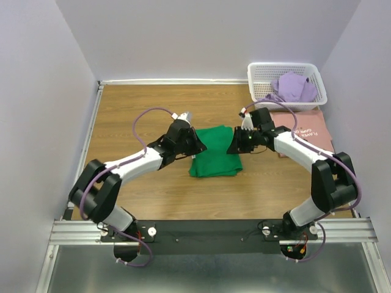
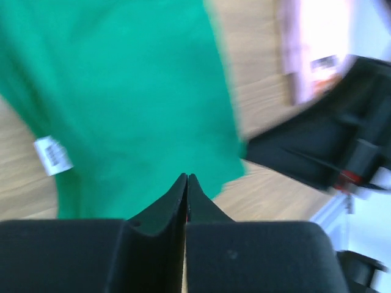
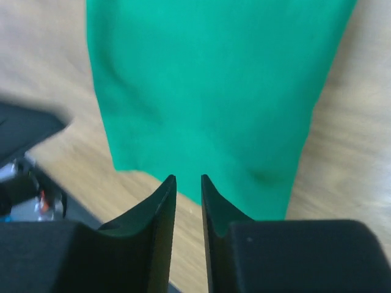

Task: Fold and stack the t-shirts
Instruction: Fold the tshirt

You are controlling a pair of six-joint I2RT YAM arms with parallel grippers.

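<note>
Top external view shows the green shirt (image 1: 215, 160) lying folded in the middle of the table (image 1: 140, 104). The pink shirt (image 1: 308, 129) lies flat at its 3 o'clock, and the purple shirt (image 1: 293, 86) is bunched up in the white basket (image 1: 259, 76) at its 1 o'clock. I think the job right now is to get hold of the green one by both sides, for one more fold or to carry it. To do that well, each claw should bite all the layers at the edge, not just the top one. Both should lift together and level so the fold does not fall open. The left claw (image 1: 197, 143) sits at the shirt's 9 o'clock edge; its two fingers are pressed together, and I see no cloth between them, though that picture is blurry. The right claw (image 1: 235, 146) sits at the 3 o'clock edge; its fingers are a little bit apart with nothing in the gap, and I cannot tell if they touch the cloth.
</note>
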